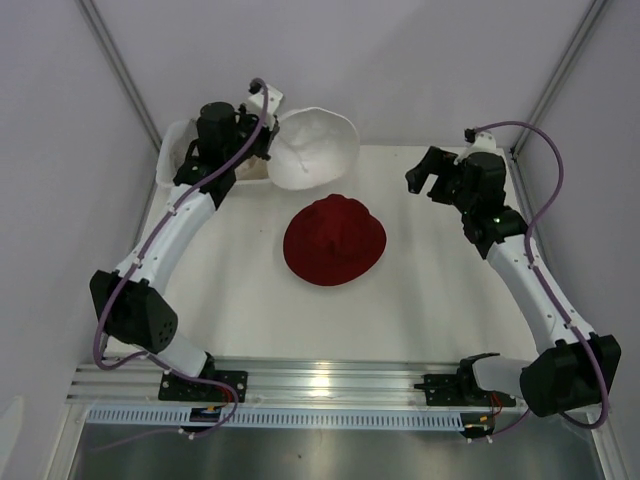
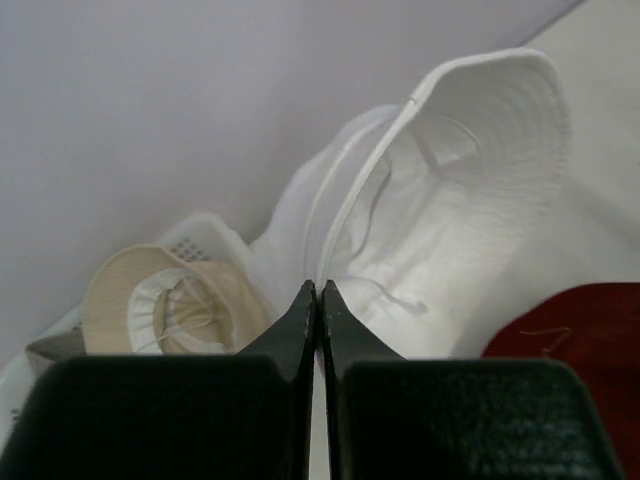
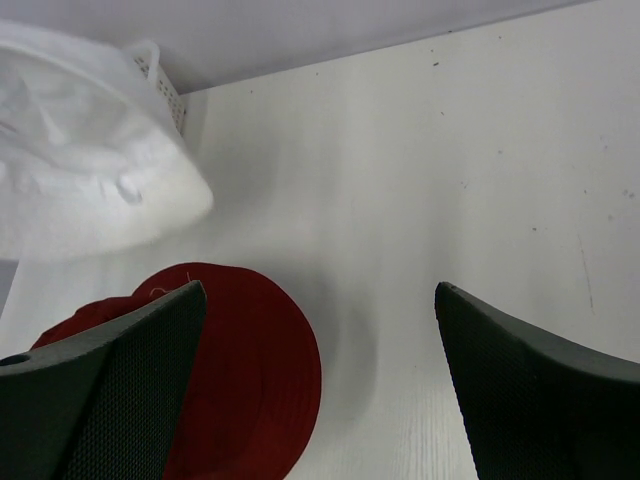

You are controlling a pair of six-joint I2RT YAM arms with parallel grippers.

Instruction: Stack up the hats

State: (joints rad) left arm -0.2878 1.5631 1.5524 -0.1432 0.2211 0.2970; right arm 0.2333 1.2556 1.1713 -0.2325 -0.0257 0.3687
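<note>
Basket first: the white rectangular plastic mesh basket (image 1: 174, 145) sits at the far left corner of the desk (image 1: 430, 290). A beige soft fabric bucket hat (image 2: 170, 300) lies inside it, its hollow side turned toward my left wrist camera. My left pincer (image 2: 318, 290) is closed to a sliver on the brim of the white soft fabric bucket hat (image 1: 318, 148), which hangs tilted above the desk just beside the basket. The dark red soft fabric bucket hat (image 1: 334, 240) lies crown-up mid-desk. To its right my right pincer (image 3: 320, 300) hovers wide open, gripping nothing.
</note>
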